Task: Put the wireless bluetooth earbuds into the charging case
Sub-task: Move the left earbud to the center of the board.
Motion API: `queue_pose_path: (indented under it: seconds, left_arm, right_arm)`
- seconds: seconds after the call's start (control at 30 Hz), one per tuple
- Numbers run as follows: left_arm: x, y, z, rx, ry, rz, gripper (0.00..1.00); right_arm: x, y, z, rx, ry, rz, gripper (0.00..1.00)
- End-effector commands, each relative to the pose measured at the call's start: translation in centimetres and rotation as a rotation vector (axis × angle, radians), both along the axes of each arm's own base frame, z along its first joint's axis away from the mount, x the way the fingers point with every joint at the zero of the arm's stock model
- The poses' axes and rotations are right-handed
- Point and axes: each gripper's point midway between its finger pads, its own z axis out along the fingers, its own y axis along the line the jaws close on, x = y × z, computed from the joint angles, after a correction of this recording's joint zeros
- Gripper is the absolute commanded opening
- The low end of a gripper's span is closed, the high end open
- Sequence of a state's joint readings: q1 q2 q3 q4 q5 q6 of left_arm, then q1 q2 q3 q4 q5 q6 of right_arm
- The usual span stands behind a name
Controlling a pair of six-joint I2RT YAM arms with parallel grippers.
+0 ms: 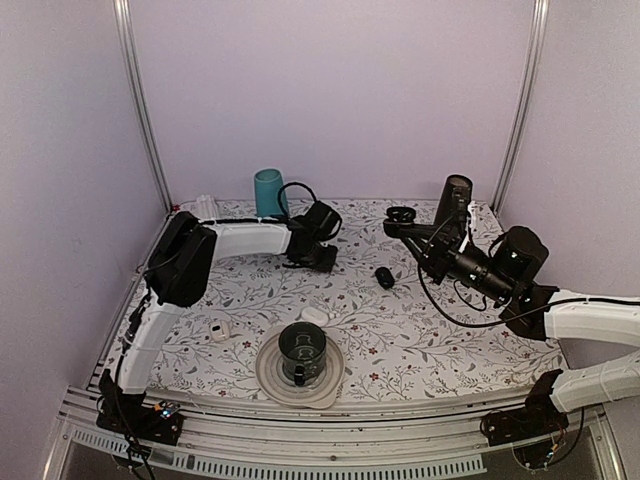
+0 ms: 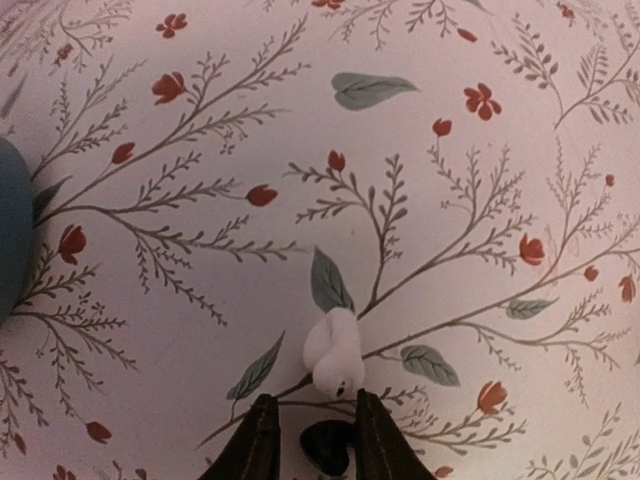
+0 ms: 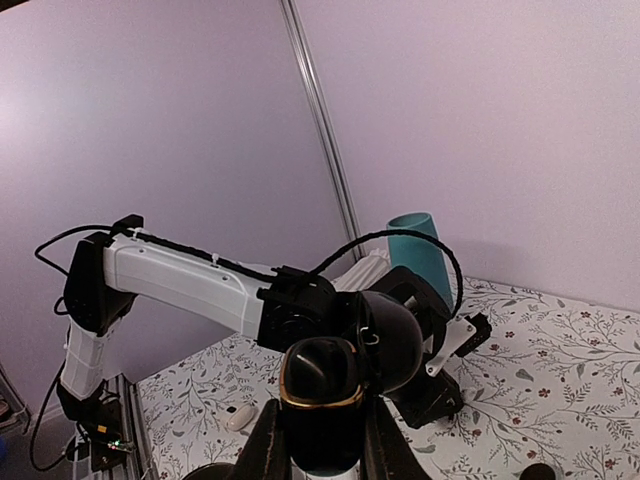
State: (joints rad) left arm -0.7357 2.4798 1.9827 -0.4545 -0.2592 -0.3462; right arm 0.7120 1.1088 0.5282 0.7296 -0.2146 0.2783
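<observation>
Right gripper point(image 3: 320, 425) clamps the charging case point(image 3: 320, 375), glossy black, gold-rimmed, long axis along its fingers; left gripper point(image 2: 318, 440) narrowly brackets a glossy black earbud point(image 2: 328, 448), grip unclear

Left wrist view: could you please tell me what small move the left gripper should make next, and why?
Probably close the left gripper on the black earbud and lift it a little: the earbud sits between its jaws, a white piece lies just ahead, and the right gripper holds the open charging case.
</observation>
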Motion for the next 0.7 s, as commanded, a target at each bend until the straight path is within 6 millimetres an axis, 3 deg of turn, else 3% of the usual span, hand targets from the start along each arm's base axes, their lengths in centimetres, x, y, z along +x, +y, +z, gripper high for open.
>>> queue_pose_path:
  seconds: [0.0, 0.27, 0.67]
  left_arm:
    - [-1.4, 1.3, 1.5, 0.036, 0.0, 0.0, 0.25]
    - [-2.5, 2.2, 1.8, -0.009, 0.031, -0.001, 0.25]
    - [-3.7, 5.3, 3.3, -0.055, 0.043, 0.025, 0.28]
  right_arm:
    - [0.3, 0.2, 1.0, 0.025, -0.004, 0.005, 0.03]
    - [0.5, 0.7, 0.8, 0.02, 0.004, 0.022, 0.03]
    - [1.0, 1.6, 0.4, 0.013, 0.021, 0.045, 0.03]
